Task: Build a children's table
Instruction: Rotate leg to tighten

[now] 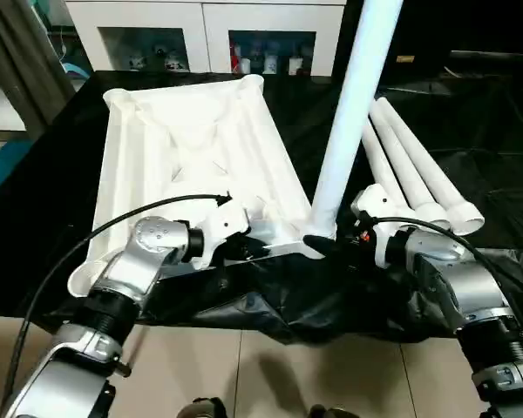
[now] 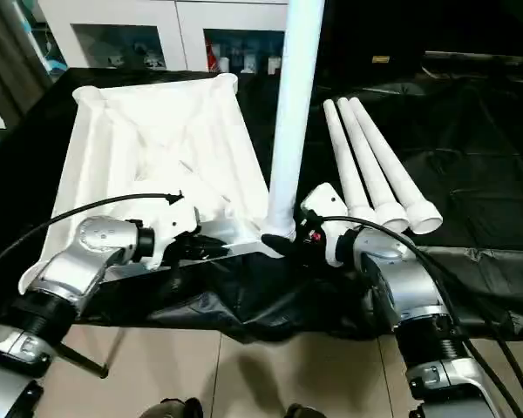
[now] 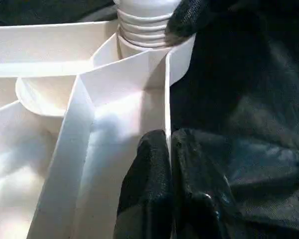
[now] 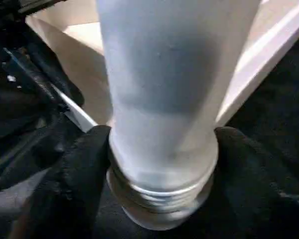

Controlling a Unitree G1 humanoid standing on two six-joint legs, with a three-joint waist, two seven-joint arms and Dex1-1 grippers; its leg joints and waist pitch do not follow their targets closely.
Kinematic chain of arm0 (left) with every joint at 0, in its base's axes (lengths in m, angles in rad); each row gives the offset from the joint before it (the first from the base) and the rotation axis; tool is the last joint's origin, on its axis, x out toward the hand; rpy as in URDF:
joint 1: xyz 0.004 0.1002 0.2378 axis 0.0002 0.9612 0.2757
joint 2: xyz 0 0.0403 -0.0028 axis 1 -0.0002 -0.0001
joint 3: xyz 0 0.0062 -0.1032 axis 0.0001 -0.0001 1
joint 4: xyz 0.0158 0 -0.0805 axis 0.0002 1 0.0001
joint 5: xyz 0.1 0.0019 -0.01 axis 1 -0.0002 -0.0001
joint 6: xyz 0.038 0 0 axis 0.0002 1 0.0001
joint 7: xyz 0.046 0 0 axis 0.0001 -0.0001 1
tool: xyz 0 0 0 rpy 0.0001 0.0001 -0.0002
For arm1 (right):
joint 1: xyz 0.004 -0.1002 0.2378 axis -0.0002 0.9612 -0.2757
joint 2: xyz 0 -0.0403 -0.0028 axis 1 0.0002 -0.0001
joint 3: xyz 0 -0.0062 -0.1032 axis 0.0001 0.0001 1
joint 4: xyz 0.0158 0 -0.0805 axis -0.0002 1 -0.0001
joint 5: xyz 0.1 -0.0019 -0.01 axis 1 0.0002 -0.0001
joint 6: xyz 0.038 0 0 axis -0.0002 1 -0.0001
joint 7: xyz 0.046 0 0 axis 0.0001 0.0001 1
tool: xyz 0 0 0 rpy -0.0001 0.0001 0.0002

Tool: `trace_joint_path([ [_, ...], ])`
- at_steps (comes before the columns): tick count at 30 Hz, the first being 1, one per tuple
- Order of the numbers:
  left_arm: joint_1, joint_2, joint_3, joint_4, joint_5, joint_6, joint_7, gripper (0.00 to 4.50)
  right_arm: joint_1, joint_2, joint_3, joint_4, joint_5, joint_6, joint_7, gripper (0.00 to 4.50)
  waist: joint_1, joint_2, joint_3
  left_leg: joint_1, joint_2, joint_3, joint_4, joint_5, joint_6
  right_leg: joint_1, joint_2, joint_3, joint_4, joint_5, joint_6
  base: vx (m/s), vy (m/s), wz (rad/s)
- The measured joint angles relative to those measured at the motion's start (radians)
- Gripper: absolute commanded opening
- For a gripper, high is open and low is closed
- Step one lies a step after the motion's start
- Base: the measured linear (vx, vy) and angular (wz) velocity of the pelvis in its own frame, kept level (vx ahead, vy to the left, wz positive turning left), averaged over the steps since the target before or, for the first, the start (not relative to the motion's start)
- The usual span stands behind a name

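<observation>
a long round white plastic tube leg (image 4: pixel 162 84) stands upright at the near corner of the white plastic table top (image 4: pixel 84 45), which lies underside up. the leg's lower end carries ringed ridges, like a thread, just above where it meets the corner. the right gripper (image 4: pixel 162 159) brackets that lower end, one black finger (image 4: pixel 77 174) on each side of the tube, both touching it at the ridged part. black sheeting (image 4: pixel 279 89) covers the surface beside the top's rim. dark parts of the other gripper (image 4: pixel 25 79) sit by the rim's edge, blurred.
</observation>
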Motion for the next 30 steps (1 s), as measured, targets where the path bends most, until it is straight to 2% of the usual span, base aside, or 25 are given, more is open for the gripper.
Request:
trace_joint_path([
  [8,-0.001,-0.011,0.002,0.001,0.004,0.011,0.024,0.00,0.009,0.024,-0.003,-0.013,-0.009,0.012,-0.045,2.74,-0.001,0.000,0.000,0.001,0.000,0.000,0.000,0.000,0.000,0.000,0.000,0.000,0.000,0.000,0.000,0.000,0.000,0.00],
  [13,-0.054,-0.086,0.007,0.067,0.040,0.069,0.176,0.00,-0.029,0.128,-0.061,0.078,-0.032,0.009,-0.271,2.72,-0.011,-0.001,-0.001,0.002,-0.001,0.000,0.001,0.000,0.000,0.002,0.000,0.002,0.000,0.001,-0.002,0.000,0.000,0.00],
  [15,-0.104,-0.143,0.018,0.126,0.051,0.121,0.279,0.00,-0.085,0.214,-0.112,0.159,-0.042,0.015,-0.441,2.72,-0.017,0.000,0.000,0.002,-0.001,0.000,0.001,0.000,-0.001,0.001,0.000,0.002,0.000,0.001,-0.002,0.000,0.000,0.00],
  [17,-0.123,-0.194,0.033,0.156,0.050,0.156,0.347,0.00,-0.115,0.257,-0.145,0.206,-0.042,0.010,-0.552,2.72,-0.017,0.000,0.000,0.002,-0.002,0.000,0.001,0.001,-0.001,0.001,0.000,0.002,0.000,0.001,-0.002,0.000,0.000,0.00],
  [23,-0.180,-0.292,0.051,0.227,0.049,0.207,0.475,0.00,-0.186,0.326,-0.200,0.318,-0.046,-0.035,-0.729,2.72,-0.011,0.000,0.000,0.001,-0.002,0.000,0.000,0.001,-0.001,0.003,-0.001,0.003,-0.001,0.002,-0.002,0.000,0.000,0.00],
  [26,-0.182,-0.302,0.052,0.227,0.049,0.211,0.486,0.00,-0.198,0.335,-0.202,0.346,-0.056,-0.065,-0.754,2.72,-0.011,0.001,-0.001,0.001,-0.002,0.000,0.000,0.001,-0.001,0.003,-0.001,0.002,-0.001,0.002,-0.002,0.000,0.000,0.00],
  [28,-0.181,-0.302,0.052,0.223,0.050,0.211,0.486,0.00,-0.199,0.337,-0.205,0.354,-0.056,-0.081,-0.754,3.28,-0.011,0.001,-0.001,0.001,-0.002,-0.001,0.000,0.001,-0.001,0.003,-0.001,0.002,-0.001,0.002,-0.002,0.000,0.000,0.00],
  [30,-0.172,-0.297,0.051,0.206,0.051,0.211,0.481,0.00,-0.199,0.342,-0.207,0.358,-0.056,-0.098,-0.744,3.48,-0.013,0.002,-0.001,0.001,-0.002,-0.001,0.000,0.001,-0.001,0.003,-0.001,0.001,-0.001,0.002,-0.002,0.000,0.000,0.00],
])
